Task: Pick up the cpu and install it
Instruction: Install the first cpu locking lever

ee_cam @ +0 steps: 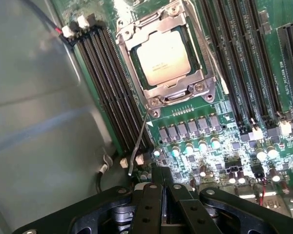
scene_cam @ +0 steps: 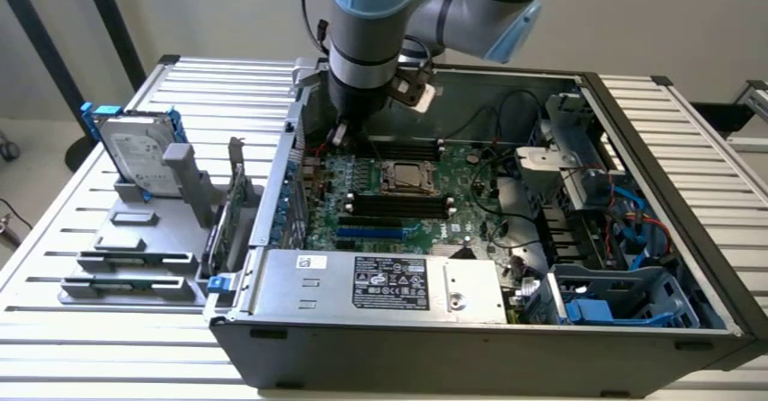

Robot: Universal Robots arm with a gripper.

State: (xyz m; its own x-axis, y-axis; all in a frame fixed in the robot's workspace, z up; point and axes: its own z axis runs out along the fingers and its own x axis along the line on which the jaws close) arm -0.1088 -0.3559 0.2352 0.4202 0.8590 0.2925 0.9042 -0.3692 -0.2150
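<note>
The cpu (ee_cam: pixel 163 57), a small square chip with a plain silver top, lies flat in the motherboard socket (ee_cam: pixel 200 85), inside the socket's metal frame. In the exterior view the cpu (scene_cam: pixel 405 177) sits mid-board inside the open computer case. A thin metal socket lever (ee_cam: pixel 138 141) angles away from the frame toward my gripper. My gripper (ee_cam: pixel 162 171) hovers a short way off the socket over the capacitor rows, its black fingers shut together with nothing between them. From the exterior view the gripper (scene_cam: pixel 341 138) hangs above the board, toward the exterior view's left of the cpu.
Black memory slots (ee_cam: pixel 110 83) run on both sides of the socket. The case wall (scene_cam: pixel 288 163) stands close to the arm. A power supply (scene_cam: pixel 378 284) fills the case front. Outside, a hard drive with blue rails (scene_cam: pixel 135 154) stands in grey holder blocks (scene_cam: pixel 138 239).
</note>
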